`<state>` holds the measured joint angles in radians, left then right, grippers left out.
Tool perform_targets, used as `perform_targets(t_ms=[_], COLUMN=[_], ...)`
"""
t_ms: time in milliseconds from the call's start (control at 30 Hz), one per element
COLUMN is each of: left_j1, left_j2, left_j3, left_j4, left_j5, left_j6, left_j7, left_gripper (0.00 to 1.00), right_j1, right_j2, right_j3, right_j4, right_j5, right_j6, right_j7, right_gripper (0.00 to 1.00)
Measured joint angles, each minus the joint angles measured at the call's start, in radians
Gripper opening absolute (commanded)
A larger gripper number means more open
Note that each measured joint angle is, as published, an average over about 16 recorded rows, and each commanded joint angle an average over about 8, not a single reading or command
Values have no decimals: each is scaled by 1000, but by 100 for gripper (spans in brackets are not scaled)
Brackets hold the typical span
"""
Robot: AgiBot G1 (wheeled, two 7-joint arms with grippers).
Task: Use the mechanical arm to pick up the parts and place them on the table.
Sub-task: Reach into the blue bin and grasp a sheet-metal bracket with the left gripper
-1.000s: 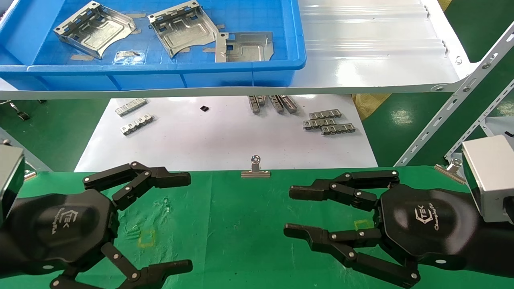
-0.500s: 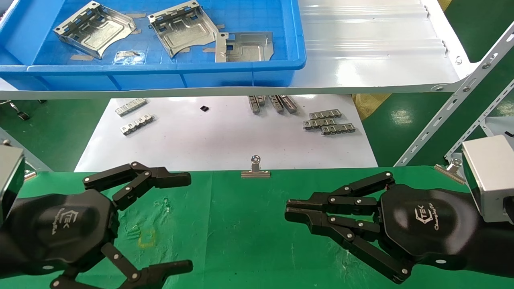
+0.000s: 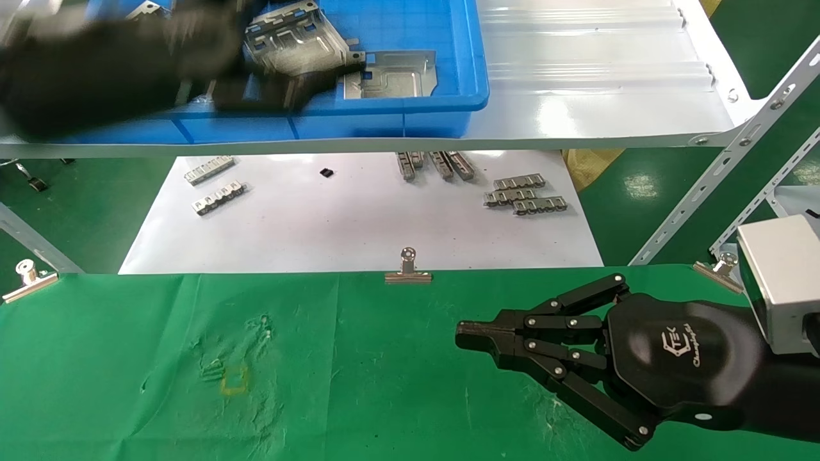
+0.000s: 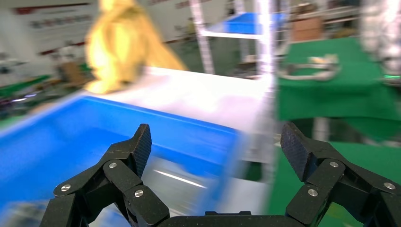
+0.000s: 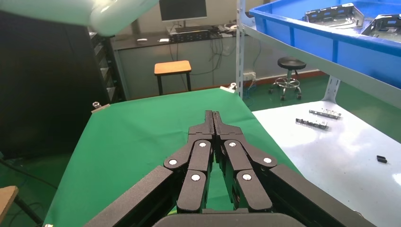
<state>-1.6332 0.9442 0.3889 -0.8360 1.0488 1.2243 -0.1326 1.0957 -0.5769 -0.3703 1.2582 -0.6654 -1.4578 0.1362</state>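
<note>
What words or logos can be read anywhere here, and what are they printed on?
"TEK": white logo on the black palm of the right hand, which rests shut over the green table.
A line of white script beside it: too small to read.
The left hand, open over the blue bin, shows no readable text.

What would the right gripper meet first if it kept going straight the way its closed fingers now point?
Nothing near, it seems: the right gripper, shut and empty, points along the green cloth table toward its left side, where no part lies. Its height above the cloth is unclear.
</note>
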Motion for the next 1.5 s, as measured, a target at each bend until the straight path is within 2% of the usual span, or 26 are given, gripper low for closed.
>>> perform_targets(t_ms=[167, 333, 367, 600, 633, 900, 933, 967, 1000, 1200, 1267, 1367, 1400, 1500], left_j1=[-182, -305, -321, -393, -399, -437, -441, -445, -448, -469, -476, -484, -486, -492], left_j2=[146, 270, 290, 379, 385, 394, 392, 389, 387, 363, 354, 341, 338, 329], left_j3=[57, 102, 110, 150, 155, 175, 176, 177, 177, 184, 188, 196, 200, 211], left_j4=[278, 519, 557, 729, 742, 794, 797, 799, 801, 813, 817, 824, 826, 833], left_j5=[133, 236, 252, 325, 332, 357, 357, 358, 359, 367, 372, 384, 389, 406], left_j6=[-159, -325, -356, -497, -506, -525, -523, -520, -516, -476, -459, -432, -424, -399], left_j7=[51, 101, 109, 135, 135, 113, 110, 107, 105, 101, 103, 106, 107, 109], left_gripper=[100, 100, 94, 6, 0, 0, 1, 6, 14, 88, 100, 98, 90, 52], right_j1=[0, 0, 0, 0, 0, 0, 0, 0, 0, 0, 0, 0, 0, 0], right_j2=[0, 0, 0, 0, 0, 0, 0, 0, 0, 0, 0, 0, 0, 0], right_j3=[0, 0, 0, 0, 0, 0, 0, 0, 0, 0, 0, 0, 0, 0], right_j4=[0, 0, 0, 0, 0, 0, 0, 0, 0, 0, 0, 0, 0, 0], right_j5=[0, 0, 0, 0, 0, 0, 0, 0, 0, 0, 0, 0, 0, 0], right_j6=[0, 0, 0, 0, 0, 0, 0, 0, 0, 0, 0, 0, 0, 0], right_j7=[0, 0, 0, 0, 0, 0, 0, 0, 0, 0, 0, 0, 0, 0], right_gripper=[0, 0, 0, 0, 0, 0, 0, 0, 0, 0, 3, 12, 15, 27])
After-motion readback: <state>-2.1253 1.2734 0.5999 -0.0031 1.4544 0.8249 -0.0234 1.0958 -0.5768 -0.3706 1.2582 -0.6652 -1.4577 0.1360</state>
